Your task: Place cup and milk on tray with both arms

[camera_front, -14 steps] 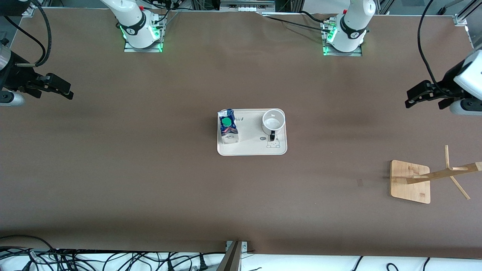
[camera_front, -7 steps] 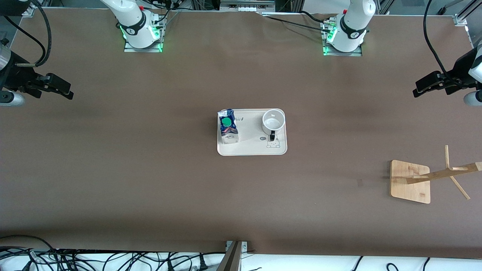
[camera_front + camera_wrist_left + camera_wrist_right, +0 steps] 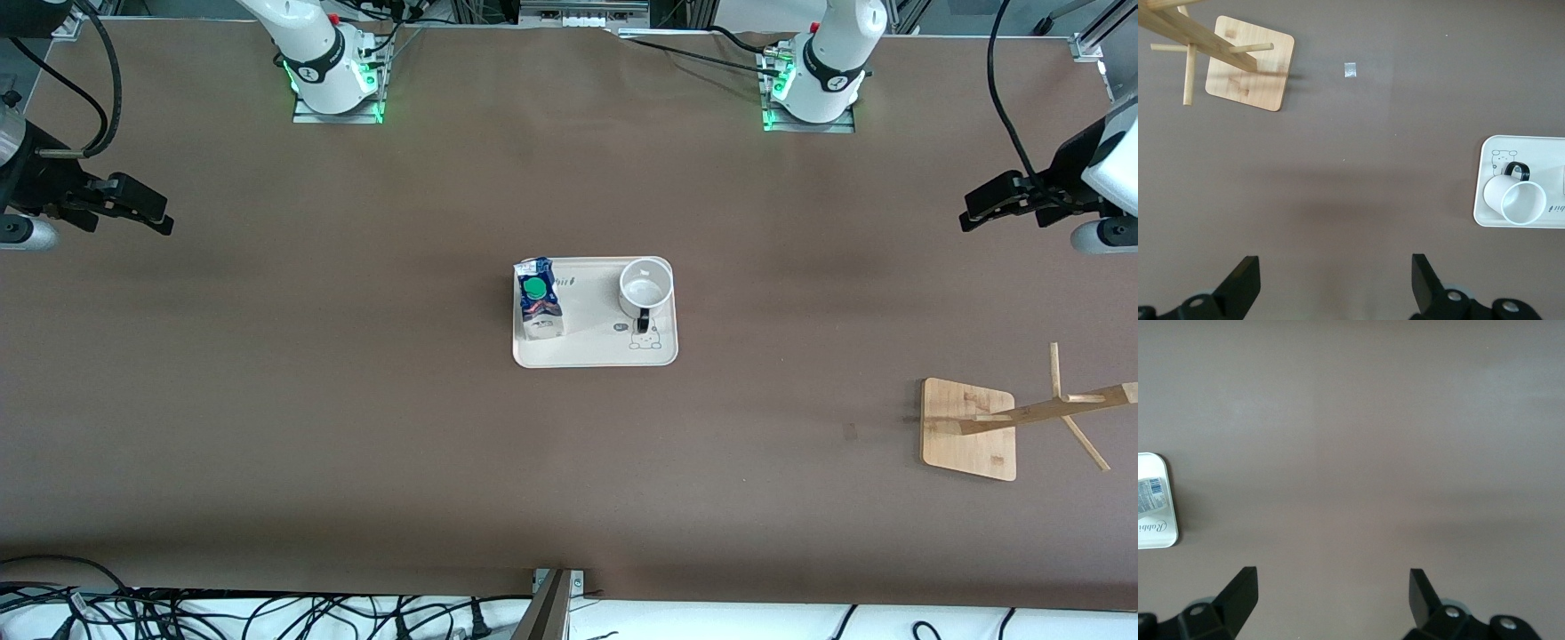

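With the cup (image 3: 644,288) and milk (image 3: 539,299) standing on the tray (image 3: 594,354), we judge it best to keep the left pincer (image 3: 978,216) and right pincer (image 3: 153,213) wide open, empty and well apart from it.

The tray (image 3: 1155,535) bears the script "Rabbit", partly cut off in the right wrist view near one corner. The milk (image 3: 1150,495) shows a barcode label whose print cannot be read.

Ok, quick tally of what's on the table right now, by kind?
Cream-white rectangular trays: 1
Small white mugs with a black handle, on the tray: 1
Blue-and-white gable-top milk cartons with a green cap, on the tray: 1
Bamboo-coloured wooden stands, toward the left arm's end: 1
Total: 4
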`<state>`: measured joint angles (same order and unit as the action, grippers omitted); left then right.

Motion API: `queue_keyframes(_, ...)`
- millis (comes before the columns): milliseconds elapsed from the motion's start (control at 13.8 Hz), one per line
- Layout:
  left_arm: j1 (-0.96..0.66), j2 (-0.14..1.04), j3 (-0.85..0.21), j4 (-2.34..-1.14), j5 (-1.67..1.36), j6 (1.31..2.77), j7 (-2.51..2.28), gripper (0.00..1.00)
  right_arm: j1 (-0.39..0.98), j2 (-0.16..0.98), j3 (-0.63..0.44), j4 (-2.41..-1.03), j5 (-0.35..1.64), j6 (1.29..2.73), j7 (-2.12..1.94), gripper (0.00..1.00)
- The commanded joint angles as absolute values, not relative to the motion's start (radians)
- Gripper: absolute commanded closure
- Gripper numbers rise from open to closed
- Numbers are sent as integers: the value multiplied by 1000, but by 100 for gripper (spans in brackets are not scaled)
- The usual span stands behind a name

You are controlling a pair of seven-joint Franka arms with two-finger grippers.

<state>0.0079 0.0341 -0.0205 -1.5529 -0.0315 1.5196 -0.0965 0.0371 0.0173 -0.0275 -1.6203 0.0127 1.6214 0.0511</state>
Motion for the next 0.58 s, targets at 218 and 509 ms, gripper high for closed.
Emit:
queue_keyframes(218, 5, 26, -18, -1554, -21, 1522, -9, 0, 35, 11, -25, -1617, 2, 1621, 54, 0)
queue_keyframes(509, -2, 31, -20, -1563, -32, 1538, -20, 0, 35, 11, -25, -1617, 3, 1621, 54, 0)
